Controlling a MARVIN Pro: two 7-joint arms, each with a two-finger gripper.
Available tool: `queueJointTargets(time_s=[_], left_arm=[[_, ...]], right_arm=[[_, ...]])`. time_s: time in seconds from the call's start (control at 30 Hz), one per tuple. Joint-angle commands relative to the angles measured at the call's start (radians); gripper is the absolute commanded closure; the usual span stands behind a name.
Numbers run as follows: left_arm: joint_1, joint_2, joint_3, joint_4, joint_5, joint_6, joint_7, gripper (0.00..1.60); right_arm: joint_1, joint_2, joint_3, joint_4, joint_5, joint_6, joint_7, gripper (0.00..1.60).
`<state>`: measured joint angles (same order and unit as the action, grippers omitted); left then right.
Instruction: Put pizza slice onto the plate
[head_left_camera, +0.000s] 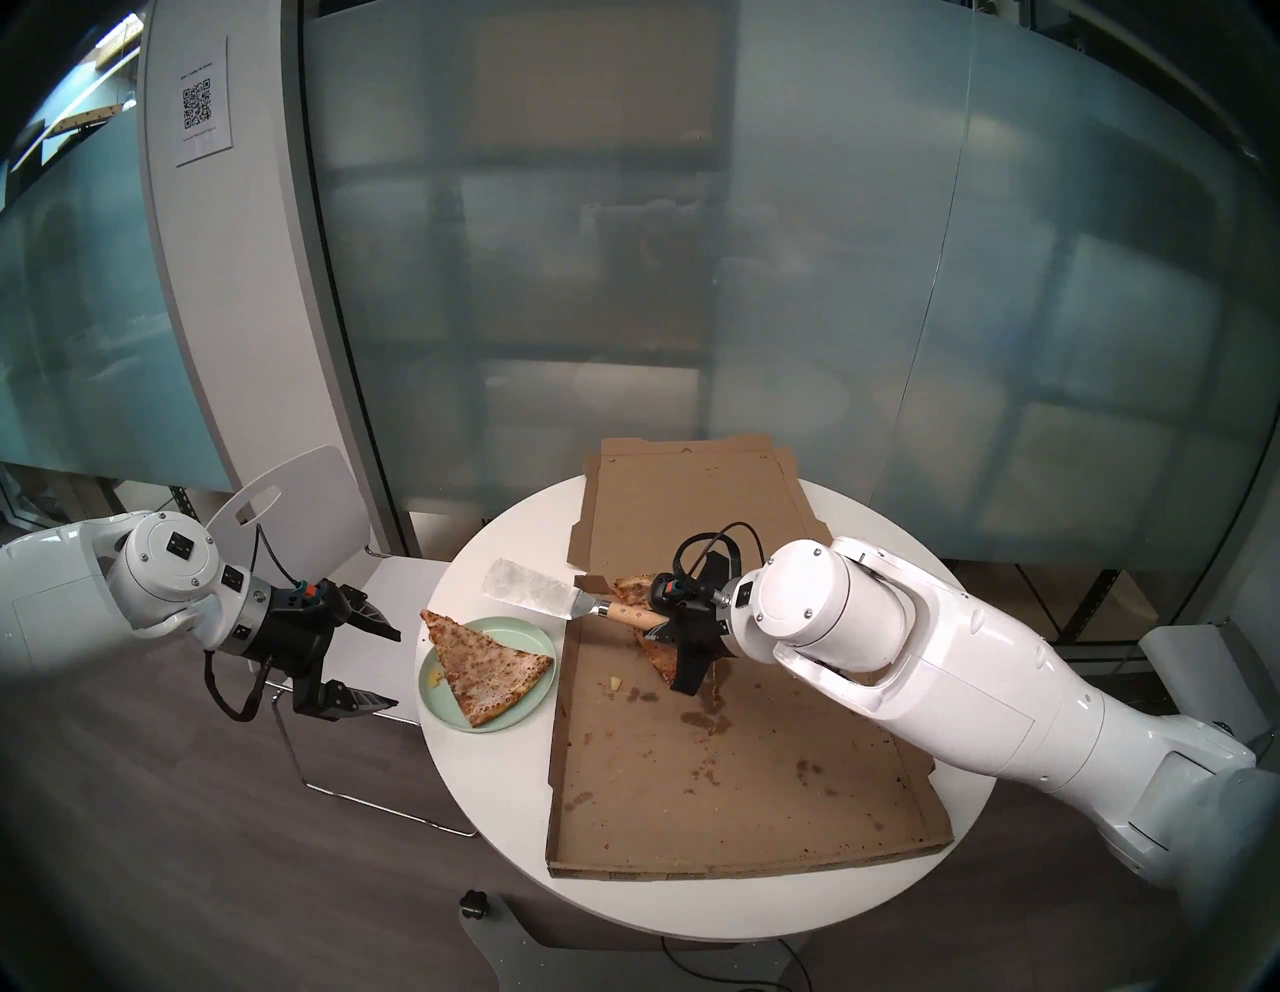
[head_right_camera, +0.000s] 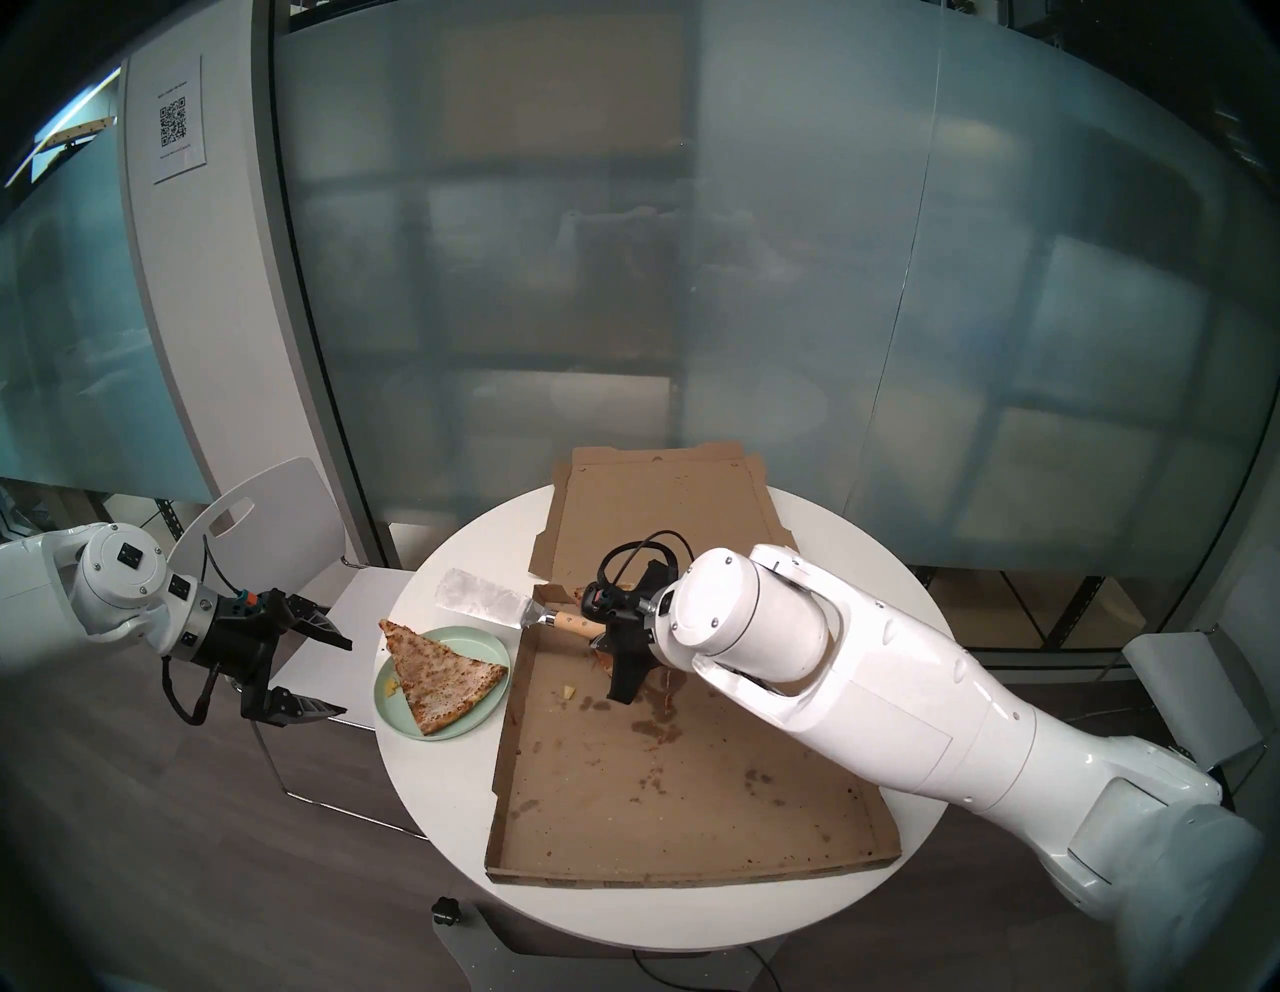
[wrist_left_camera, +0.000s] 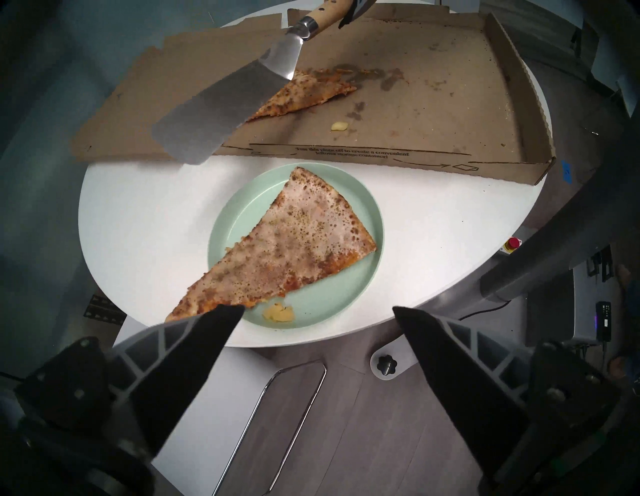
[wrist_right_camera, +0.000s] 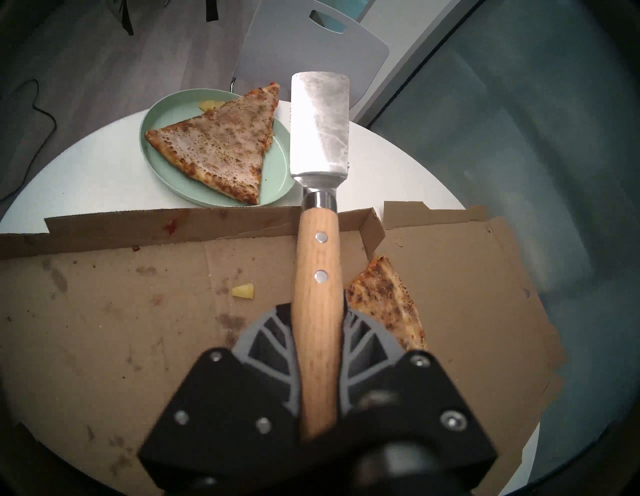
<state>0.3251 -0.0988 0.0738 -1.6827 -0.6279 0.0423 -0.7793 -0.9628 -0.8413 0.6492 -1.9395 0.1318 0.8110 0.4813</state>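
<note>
The pizza slice (head_left_camera: 485, 665) (head_right_camera: 436, 675) (wrist_left_camera: 287, 249) (wrist_right_camera: 214, 149), pale and speckled, lies across the mint-green plate (head_left_camera: 530, 627) (head_right_camera: 488, 641) (wrist_left_camera: 346, 294) (wrist_right_camera: 277, 183). Its tip hangs over the plate's rim on the left. My right gripper (head_left_camera: 658, 616) (wrist_right_camera: 317, 311) is shut on the wooden handle of a metal spatula (head_left_camera: 533, 582) (head_right_camera: 478, 599) (wrist_left_camera: 221, 114) (wrist_right_camera: 318, 128). The bare blade hovers just behind the plate. My left gripper (head_left_camera: 396, 668) (head_right_camera: 345, 677) (wrist_left_camera: 318, 309) stands open and holds nothing, just off the table's left edge beside the plate.
An open greasy pizza box (head_left_camera: 727, 762) (wrist_left_camera: 433, 86) fills the round white table (head_left_camera: 485, 831) right of the plate. Another, browner slice (head_left_camera: 634, 589) (wrist_left_camera: 301, 95) (wrist_right_camera: 384, 301) lies in it under the right gripper. A white chair (head_left_camera: 305, 499) stands at the left.
</note>
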Motion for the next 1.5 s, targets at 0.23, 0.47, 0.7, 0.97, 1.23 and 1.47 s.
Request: queueJointTargets(time_s=[0.23,0.47,0.7,0.97,1.23,1.47], left_arm=[[-0.048,-0.001,-0.042,-0.069,0.010,0.009,0.003,0.00],[-0.054,-0.001,-0.050,-0.111,0.016,0.022,0.030,0.00],[-0.050,-0.001,-0.049,-0.151,0.017,0.029,0.067,0.00],[-0.043,-0.027,-0.044,-0.173,0.003,0.032,0.125,0.00],[-0.040,-0.057,-0.042,-0.180,-0.018,0.033,0.176,0.00],[-0.038,-0.075,-0.040,-0.194,-0.031,0.032,0.214,0.00]], right_arm=[[-0.142,0.186,0.196,-0.108,0.173,0.011,0.012,1.60],[-0.239,0.267,0.280,-0.147,0.247,-0.002,0.003,1.60],[-0.340,0.353,0.352,-0.184,0.319,-0.035,-0.021,1.60],[-0.456,0.453,0.438,-0.209,0.389,-0.046,-0.039,1.60],[-0.556,0.537,0.496,-0.187,0.441,-0.047,-0.060,1.60],[-0.648,0.614,0.548,-0.175,0.499,-0.072,-0.089,1.60]])
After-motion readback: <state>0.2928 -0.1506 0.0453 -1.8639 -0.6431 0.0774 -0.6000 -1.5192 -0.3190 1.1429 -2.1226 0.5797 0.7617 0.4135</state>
